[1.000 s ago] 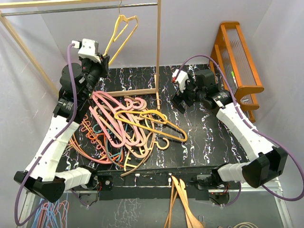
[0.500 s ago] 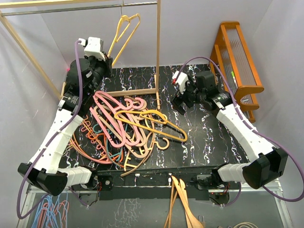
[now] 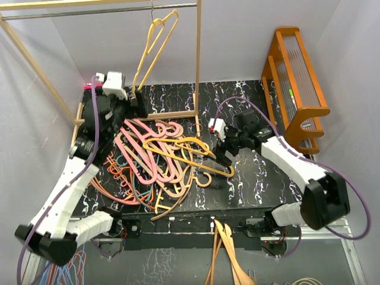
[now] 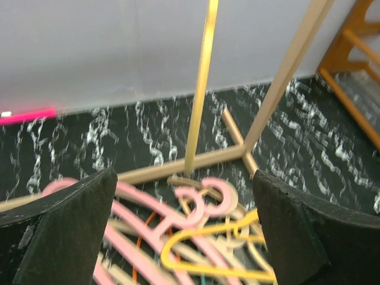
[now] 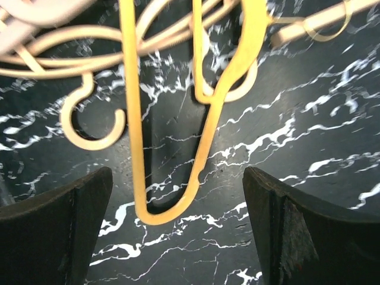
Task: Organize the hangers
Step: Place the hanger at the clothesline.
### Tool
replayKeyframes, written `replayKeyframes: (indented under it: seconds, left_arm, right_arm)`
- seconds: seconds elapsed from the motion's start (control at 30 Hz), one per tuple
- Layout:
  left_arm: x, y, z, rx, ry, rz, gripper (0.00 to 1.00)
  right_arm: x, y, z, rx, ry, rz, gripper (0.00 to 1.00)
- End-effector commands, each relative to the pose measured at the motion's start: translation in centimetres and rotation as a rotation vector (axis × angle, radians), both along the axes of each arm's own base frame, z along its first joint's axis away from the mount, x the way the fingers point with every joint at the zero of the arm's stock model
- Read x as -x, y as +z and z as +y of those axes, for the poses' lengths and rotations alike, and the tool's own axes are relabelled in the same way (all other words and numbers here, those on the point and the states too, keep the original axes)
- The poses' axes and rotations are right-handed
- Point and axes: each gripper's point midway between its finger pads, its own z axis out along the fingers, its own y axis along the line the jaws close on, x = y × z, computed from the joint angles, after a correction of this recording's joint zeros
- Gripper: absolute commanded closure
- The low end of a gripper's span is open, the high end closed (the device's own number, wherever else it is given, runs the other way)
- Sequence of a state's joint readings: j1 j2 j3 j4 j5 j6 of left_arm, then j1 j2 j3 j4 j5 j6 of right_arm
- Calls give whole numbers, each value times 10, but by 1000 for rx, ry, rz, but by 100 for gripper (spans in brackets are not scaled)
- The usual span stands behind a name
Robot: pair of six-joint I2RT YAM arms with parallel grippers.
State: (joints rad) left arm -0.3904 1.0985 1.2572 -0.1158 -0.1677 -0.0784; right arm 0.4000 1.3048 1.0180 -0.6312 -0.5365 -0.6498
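One yellow hanger (image 3: pixel 155 43) hangs by its hook from the metal rail (image 3: pixel 101 10); its lower bar (image 4: pixel 200 89) shows upright in the left wrist view. My left gripper (image 3: pixel 136 102) is open just below it, holding nothing, fingers (image 4: pixel 65 231) wide apart. A tangled pile of pink, tan, orange and yellow hangers (image 3: pixel 154 155) lies on the black marbled table. My right gripper (image 3: pixel 223 158) is open over the pile's right edge, above the rounded end of a yellow hanger (image 5: pixel 169 205) that lies flat between its fingers (image 5: pixel 309 228) and touches neither.
The wooden rail frame's post (image 3: pixel 198 59) and base bar (image 4: pixel 178 169) stand behind the pile. An orange wooden rack (image 3: pixel 297 77) leans at the back right. Light wooden hangers (image 3: pixel 225 249) and blue wire hangers (image 3: pixel 53 270) lie beyond the near edge.
My left gripper opened, left the yellow hanger hanging on the rail and came down from it. The right arm swung left and down to the pile's right edge.
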Motion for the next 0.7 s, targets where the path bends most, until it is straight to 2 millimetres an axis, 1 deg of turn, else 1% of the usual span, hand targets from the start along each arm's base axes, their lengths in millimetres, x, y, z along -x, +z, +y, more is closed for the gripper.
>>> replayKeyframes:
  seconds: [0.0,0.1,0.13,0.2,0.33,0.4,0.47,0.5,0.53,0.63,0.67]
  left_arm:
    - [45,-44,15,-57,-28,84,3]
    - [69,-76,25,-60,-14,159,3]
    - [75,-84,29,-61,-6,173,3]
    - [83,-92,38,-64,26,178,3]
    - [88,-107,44,-107,40,213,3]
    - [87,-112,41,-118,21,231,3]
    - [85,-115,36,-117,-2,238,3]
    - [83,-117,32,-118,-16,241,3]
    - [82,-119,30,-119,-29,247,3]
    - [78,-127,18,-124,-86,263,3]
    - [76,-131,12,-130,-116,271,3]
  right_arm:
    - [-27,-45,-2,82,7,-22,7]
    - [-31,-76,-4,123,-5,24,15]
    - [-31,-83,-4,126,-3,39,16]
    - [-30,-93,-2,123,-3,66,17]
    - [-32,-107,2,113,-12,104,21]
    - [-35,-112,5,108,-19,117,23]
    - [-38,-116,8,101,-22,124,28]
    - [-40,-118,9,97,-24,127,33]
    - [-41,-119,10,94,-27,132,41]
    - [-43,-121,11,92,-27,143,69]
    - [-43,-120,11,95,-28,138,78]
